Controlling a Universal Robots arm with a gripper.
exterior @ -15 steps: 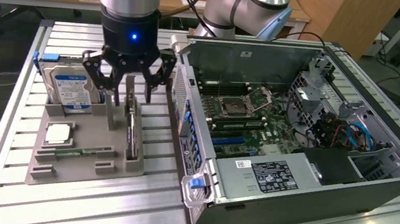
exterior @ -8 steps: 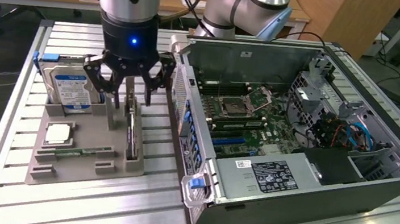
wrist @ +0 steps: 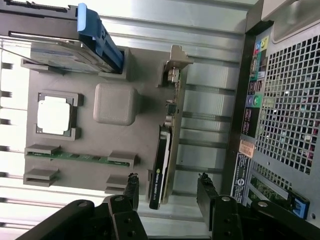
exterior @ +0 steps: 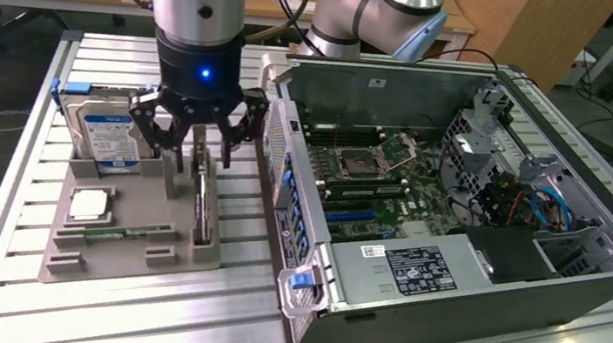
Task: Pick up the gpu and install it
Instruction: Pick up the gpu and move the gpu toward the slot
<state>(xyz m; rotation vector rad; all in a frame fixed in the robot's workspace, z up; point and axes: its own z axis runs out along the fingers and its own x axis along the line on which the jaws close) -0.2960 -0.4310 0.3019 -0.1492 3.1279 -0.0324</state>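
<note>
On the slatted table [exterior: 89, 320] the gpu [exterior: 203, 211] was found edge-on just below the gripper [exterior: 195, 145], flanked lengthwise by its spread, empty fingers [wrist: 131, 187].

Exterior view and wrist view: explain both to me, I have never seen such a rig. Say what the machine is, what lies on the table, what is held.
The machine is a robot arm ending in open fingers. The exterior view comes from a camera off the arm; the wrist view from one on the arm, looking past the fingers. On the metal table sit an opened computer case and a grey tray. The tray carries a hard drive, a processor chip, a memory stick and the gpu, a card standing on edge. The fingers stand either side of the gpu and hold nothing.
</note>
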